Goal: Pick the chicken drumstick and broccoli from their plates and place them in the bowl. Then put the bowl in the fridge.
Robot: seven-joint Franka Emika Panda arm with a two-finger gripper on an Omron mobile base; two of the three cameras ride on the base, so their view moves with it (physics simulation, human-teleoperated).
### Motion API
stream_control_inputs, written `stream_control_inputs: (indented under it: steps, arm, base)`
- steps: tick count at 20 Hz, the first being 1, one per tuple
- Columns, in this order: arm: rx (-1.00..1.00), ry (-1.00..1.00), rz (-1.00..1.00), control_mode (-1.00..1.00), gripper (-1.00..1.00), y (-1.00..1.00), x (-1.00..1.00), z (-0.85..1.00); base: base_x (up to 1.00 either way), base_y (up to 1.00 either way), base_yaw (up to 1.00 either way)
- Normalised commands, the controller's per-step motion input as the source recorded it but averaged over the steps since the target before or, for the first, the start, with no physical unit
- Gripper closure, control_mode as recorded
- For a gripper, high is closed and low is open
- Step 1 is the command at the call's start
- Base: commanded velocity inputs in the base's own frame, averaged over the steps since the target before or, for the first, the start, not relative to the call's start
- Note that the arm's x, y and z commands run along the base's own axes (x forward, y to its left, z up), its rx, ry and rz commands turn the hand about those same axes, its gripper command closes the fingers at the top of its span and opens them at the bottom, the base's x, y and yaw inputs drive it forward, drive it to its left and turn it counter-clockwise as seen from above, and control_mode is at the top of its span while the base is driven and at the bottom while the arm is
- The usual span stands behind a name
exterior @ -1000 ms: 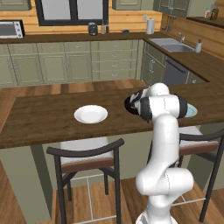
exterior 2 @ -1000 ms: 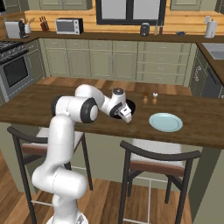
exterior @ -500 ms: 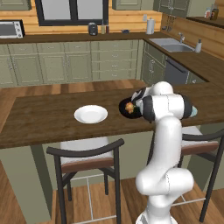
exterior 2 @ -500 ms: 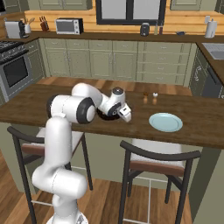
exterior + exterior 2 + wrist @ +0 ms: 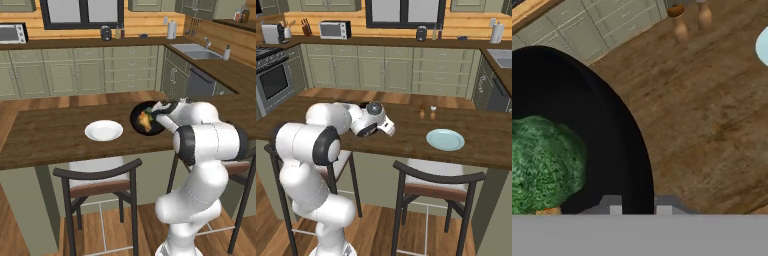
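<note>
Gripper [image 5: 639, 206] clamps bowl [image 5: 629, 150] rim; broccoli [image 5: 542, 162] inside.

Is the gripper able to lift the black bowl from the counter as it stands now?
Yes, it already holds the bowl up above the counter. The gripper looks shut on the rim of the bowl, one fingertip on each side of its wall. The broccoli lies inside, away from the rim, and nothing stands close around the bowl.

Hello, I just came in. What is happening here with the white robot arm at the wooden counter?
The white robot arm has its tool shut on the rim of the round glossy black bowl, held up above the brown wooden counter. The dark green broccoli floret and the golden-brown chicken drumstick already lie inside the bowl. A round white plate sits beside it, with no food on it. The bowl still has to go to the fridge.
</note>
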Motion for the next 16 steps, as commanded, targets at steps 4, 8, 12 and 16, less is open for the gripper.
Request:
stream_control_inputs:
  steps: [4,8,12,16]
  arm:
    - [-0.06,0.04,0.0,-1.0,1.0,0.95,-0.94,1.0]
    - [0.0,0.2,0.04,-1.0,1.0,0.73,-0.96,1.0]
    - [0.09,0.21,0.04,-1.0,1.0,0.69,-0.57,1.0]
    - [0.3,0.31,-0.03,-1.0,1.0,0.29,-0.38,0.95]
  base:
    - [0.0,0.0,0.0]
    - [0.0,0.0,0.0]
    - [0.0,0.0,0.0]
    - [0.0,0.0,0.0]
